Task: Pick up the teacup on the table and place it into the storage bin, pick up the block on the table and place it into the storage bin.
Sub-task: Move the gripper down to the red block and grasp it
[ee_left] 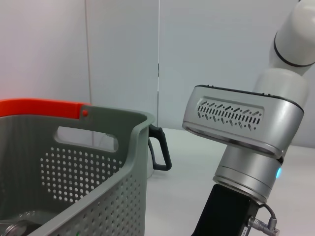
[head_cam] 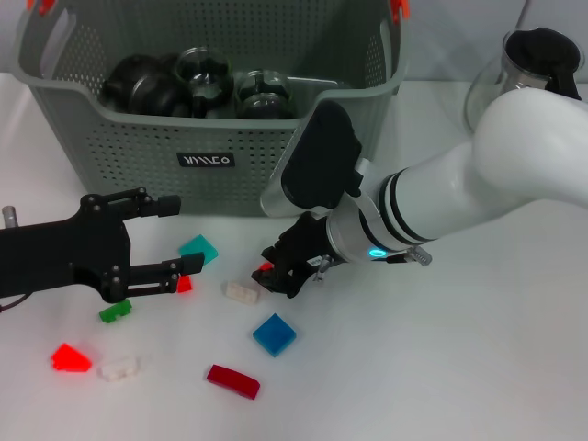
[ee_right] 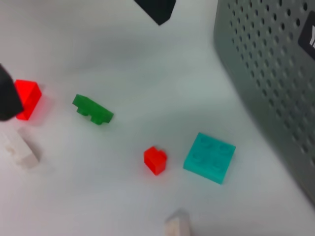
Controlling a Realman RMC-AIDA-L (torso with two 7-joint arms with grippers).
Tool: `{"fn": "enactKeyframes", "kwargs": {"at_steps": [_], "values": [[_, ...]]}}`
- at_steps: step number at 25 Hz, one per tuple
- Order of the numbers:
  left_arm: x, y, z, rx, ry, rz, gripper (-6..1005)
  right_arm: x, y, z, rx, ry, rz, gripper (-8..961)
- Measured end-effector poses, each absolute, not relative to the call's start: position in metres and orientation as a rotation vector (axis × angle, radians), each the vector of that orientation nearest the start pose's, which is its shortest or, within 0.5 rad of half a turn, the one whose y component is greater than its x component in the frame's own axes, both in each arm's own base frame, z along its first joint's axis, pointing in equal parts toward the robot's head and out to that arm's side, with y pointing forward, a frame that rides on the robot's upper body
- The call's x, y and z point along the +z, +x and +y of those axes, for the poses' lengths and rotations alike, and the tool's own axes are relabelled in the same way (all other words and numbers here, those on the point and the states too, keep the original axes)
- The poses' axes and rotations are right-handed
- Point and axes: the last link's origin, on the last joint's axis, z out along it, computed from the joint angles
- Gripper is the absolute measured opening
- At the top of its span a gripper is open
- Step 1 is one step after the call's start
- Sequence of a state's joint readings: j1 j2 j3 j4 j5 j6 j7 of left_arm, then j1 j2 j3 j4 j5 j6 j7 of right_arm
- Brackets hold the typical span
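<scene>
The grey-green perforated plastic storage bin (head_cam: 138, 152) already holds dark teacups. In front of it the right gripper (head_cam: 280, 268) hangs low, seemingly pinching a small red block (head_cam: 265, 267), though I cannot tell. The left gripper (head_cam: 175, 239) waits open nearby. The right wrist view shows the turquoise square block (ee_right: 209, 157) clearly.

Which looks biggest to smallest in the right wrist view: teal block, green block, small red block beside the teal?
1. teal block
2. green block
3. small red block
All lie flat on the table, so nearness hardly skews it.
</scene>
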State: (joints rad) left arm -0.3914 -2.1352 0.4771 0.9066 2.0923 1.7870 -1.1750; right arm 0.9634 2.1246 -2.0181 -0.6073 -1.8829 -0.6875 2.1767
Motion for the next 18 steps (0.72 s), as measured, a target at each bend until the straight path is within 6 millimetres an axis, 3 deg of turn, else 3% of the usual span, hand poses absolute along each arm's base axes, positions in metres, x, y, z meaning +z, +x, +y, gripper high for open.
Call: {"fn": "enactKeyframes", "kwargs": {"at_steps": [18], "values": [[0.0414,-0.2864,0.284,-0.667,-2.655,-0.314,784,-0.168,0.1294,0.3716,-0.192,-2.853,0.385,302]]}}
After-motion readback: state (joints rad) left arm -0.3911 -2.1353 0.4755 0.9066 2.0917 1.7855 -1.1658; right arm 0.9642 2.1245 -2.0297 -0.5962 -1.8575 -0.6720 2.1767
